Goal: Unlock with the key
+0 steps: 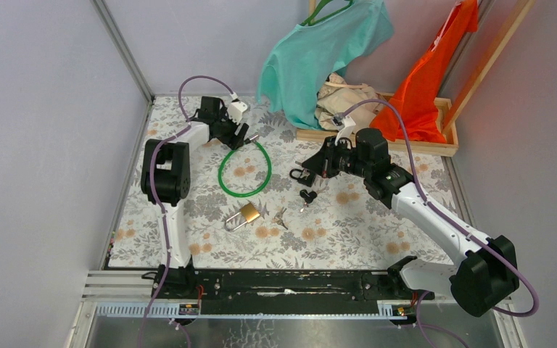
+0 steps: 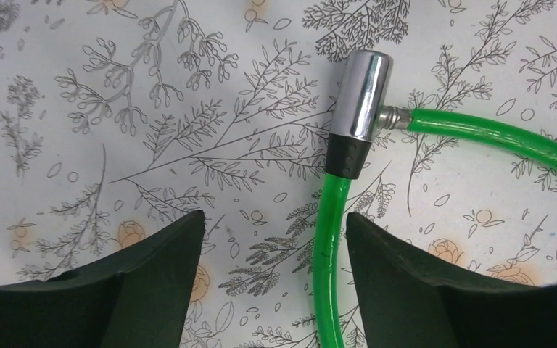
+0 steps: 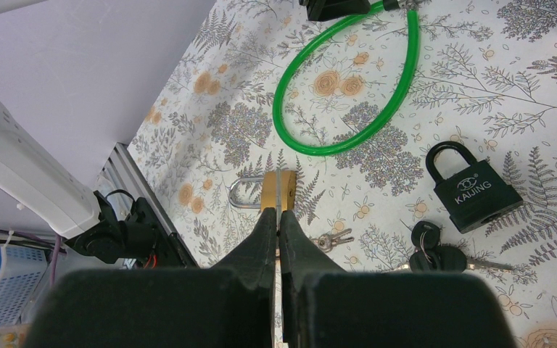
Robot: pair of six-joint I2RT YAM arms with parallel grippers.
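The left hand (image 2: 274,230) is positioned over the floral-printed tabletop (image 2: 116,152), its two black fingers (image 2: 152,283) spread apart. A green cable (image 2: 331,246) runs up between them, nearer the finger on the right of the view, into a black collar (image 2: 347,156) on a chrome lock cylinder (image 2: 362,90). The cable's other end enters the cylinder's side from the right

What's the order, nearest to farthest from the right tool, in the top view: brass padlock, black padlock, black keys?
1. Black padlock, beside the right tool.
2. Black keys, just below it in view.
3. Brass padlock, farther left, mid-table.
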